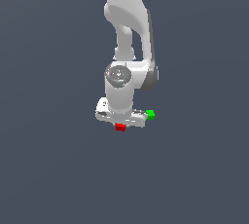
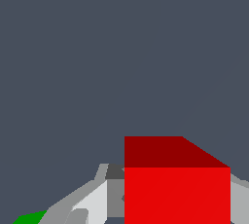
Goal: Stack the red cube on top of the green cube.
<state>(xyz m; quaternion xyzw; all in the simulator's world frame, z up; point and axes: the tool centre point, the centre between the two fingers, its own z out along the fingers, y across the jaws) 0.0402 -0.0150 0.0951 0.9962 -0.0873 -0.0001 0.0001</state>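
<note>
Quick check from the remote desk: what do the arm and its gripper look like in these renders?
The arm is smooth white with rounded links and dark grey bands at the joints. A round grey cap sits on the wrist. The gripper is a white crossbar; in the wrist view its fingers are light grey. No cables show.

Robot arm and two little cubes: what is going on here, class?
A single white robot arm is bent down over a plain grey floor. Its tool sits low around the red cube, which fills the wrist view between the fingers. Whether the tool has closed on it cannot be told. The green cube lies apart, just to the exterior view's right of the tool. The red cube is not yet on the green one.
</note>
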